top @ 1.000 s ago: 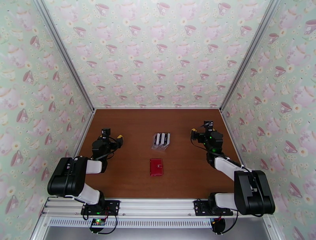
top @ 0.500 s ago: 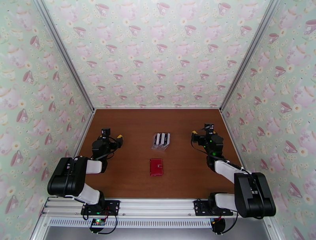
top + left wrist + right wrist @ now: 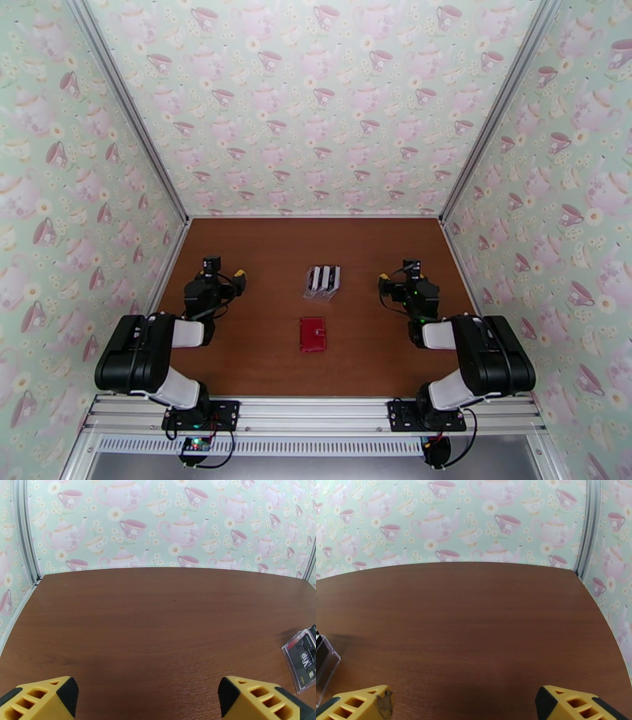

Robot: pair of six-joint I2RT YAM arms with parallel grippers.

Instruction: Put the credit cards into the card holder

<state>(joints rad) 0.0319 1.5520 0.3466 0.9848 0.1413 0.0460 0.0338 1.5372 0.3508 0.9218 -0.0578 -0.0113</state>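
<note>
Brown tabletop [image 3: 261,355], one red card holder [image 3: 313,335] mid-table, one clear stand [image 3: 302,659] holding credit cards [image 3: 324,278]; left gripper [image 3: 148,695], right gripper [image 3: 464,701] wide open, empty.

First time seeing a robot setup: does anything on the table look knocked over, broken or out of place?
Nothing stands out. The red card holder lies flat and closed on the table, and the cards sit in their clear stand just behind it, nothing spilled.

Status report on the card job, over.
Left gripper open, empty. Right gripper open, empty. Credit cards in clear stand, beyond closed red wallet. Nothing blocking either.
</note>
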